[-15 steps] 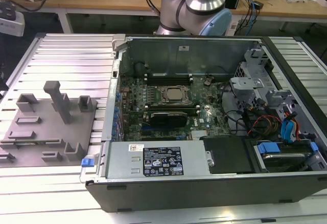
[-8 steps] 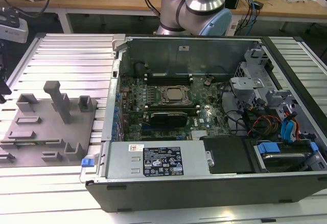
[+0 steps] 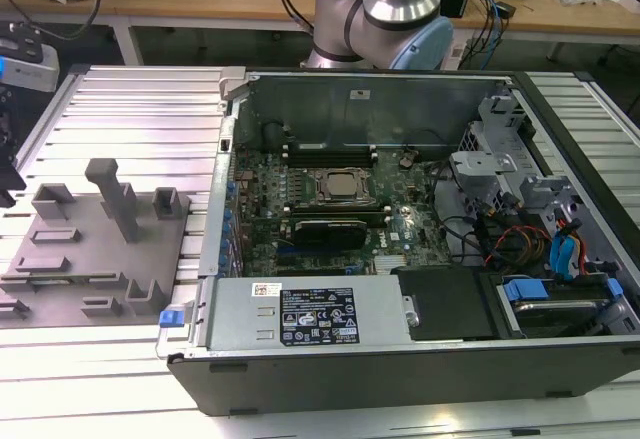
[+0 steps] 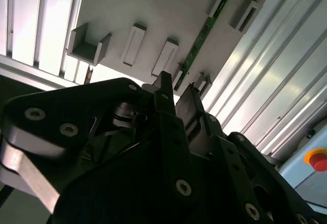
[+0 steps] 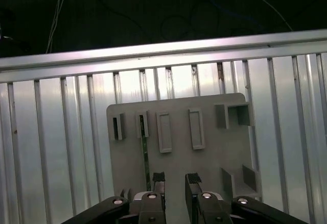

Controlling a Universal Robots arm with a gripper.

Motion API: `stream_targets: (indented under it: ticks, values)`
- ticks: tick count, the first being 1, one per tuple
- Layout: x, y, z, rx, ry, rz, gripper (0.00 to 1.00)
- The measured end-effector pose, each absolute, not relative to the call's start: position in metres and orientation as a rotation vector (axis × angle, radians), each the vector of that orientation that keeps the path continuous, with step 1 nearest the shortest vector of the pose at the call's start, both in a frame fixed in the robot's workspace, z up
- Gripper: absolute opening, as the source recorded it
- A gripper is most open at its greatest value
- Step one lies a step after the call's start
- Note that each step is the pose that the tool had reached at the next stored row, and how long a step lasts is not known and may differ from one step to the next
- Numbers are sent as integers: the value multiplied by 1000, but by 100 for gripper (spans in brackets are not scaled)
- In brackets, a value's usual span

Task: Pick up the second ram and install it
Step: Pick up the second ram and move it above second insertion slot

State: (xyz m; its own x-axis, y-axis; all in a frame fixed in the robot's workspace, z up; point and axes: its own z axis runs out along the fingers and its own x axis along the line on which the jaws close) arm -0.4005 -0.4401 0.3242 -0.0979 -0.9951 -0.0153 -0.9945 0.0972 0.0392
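The second ram (image 5: 145,155) is a thin dark green stick standing on edge in a slot of the grey fixture plate (image 5: 179,117); it also shows as a green strip (image 4: 200,45) in the second wrist view. My gripper (image 5: 174,181) hovers above the plate, open, with nothing between its black fingers (image 5: 157,182). The ram lies just to one side of the gap, outside the nearer finger. In the second wrist view the gripper (image 4: 178,94) is close beside the near end of the stick.
The fixture plate (image 3: 90,249) with its upright grey blocks sits on the ribbed aluminium table at the exterior view's left. To its right stands the open computer case (image 3: 400,209) with the CPU socket (image 3: 340,186), memory slots, cables and power supply.
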Motion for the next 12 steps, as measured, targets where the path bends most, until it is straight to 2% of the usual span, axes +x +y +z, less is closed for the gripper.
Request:
stream_targets:
  ticks: [12]
  values:
    - [-400, -442, 312, 2100, -2316, -61, 30]
